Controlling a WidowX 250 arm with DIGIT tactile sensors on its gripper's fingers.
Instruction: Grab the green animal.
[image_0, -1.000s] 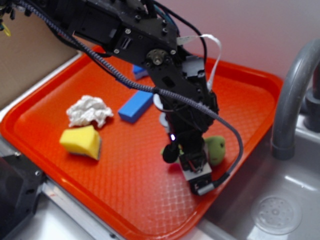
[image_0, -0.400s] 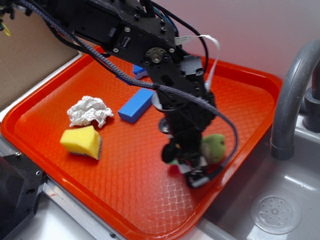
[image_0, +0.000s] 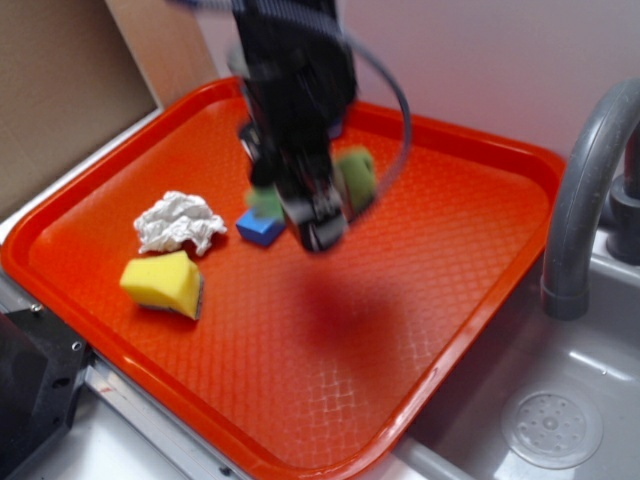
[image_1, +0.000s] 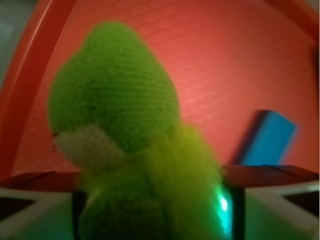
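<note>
Your arm was smeared by motion blur in the exterior view, so the tool showed only as a dark shape with a pale tip, and its jaws could not be made out there. The wrist view settled it: the tool was clamped on the green animal, whose fuzzy lime body sat squeezed between the two jaws while its darker, knitted-looking head with a pale mouth band filled most of the frame, out of focus. From outside, the green animal hung above the orange tray, clear of its waffle-textured floor. The blue block was half hidden behind the tool. On the tray's left lay a crumpled white paper wad and, near it, a wedge-shaped yellow sponge. A grey faucet curved up at right, cut off by the edge.
</note>
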